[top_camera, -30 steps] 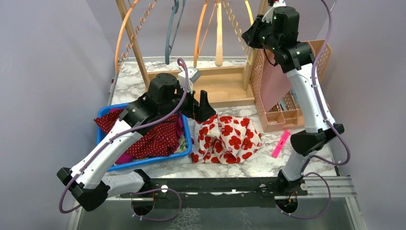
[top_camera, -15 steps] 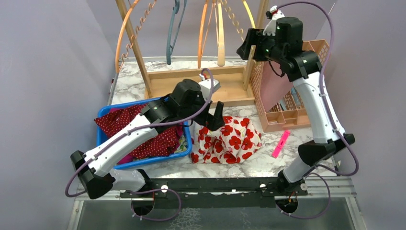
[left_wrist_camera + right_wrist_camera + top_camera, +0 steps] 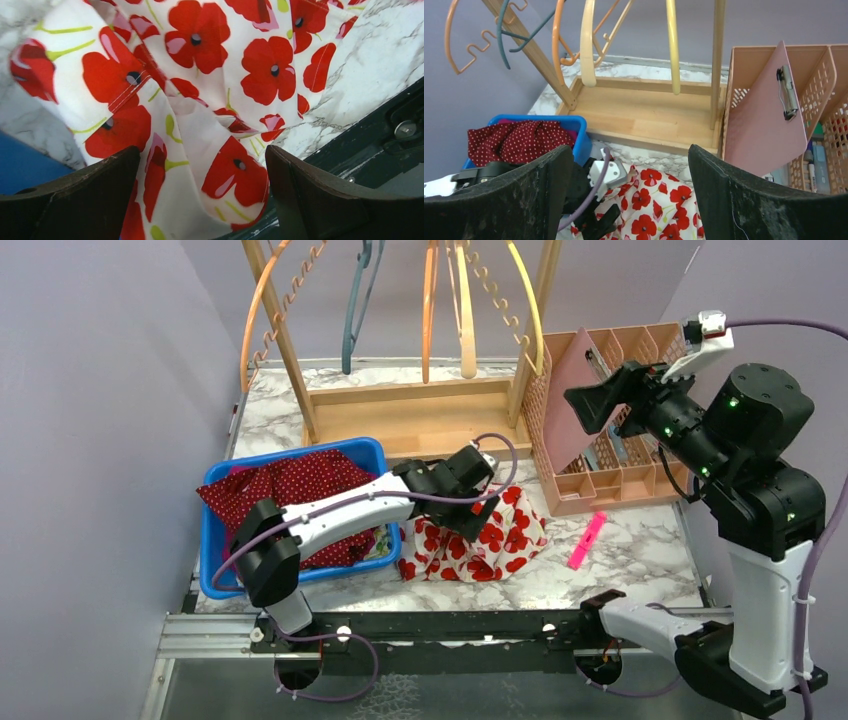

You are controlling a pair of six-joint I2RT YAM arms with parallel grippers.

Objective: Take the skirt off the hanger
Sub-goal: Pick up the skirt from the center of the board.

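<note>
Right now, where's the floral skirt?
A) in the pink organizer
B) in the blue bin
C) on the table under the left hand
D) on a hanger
C: the skirt lies crumpled on the table beside the bin, with the open left hand over it.

The left arm (image 3: 335, 515) reaches low and far forward to the right, its wrist bent down and the left gripper (image 3: 470, 515) spread wide, while the right arm (image 3: 770, 530) stands tall at the right side, forearm turned leftward, the right gripper (image 3: 603, 402) likewise spread wide.
</note>
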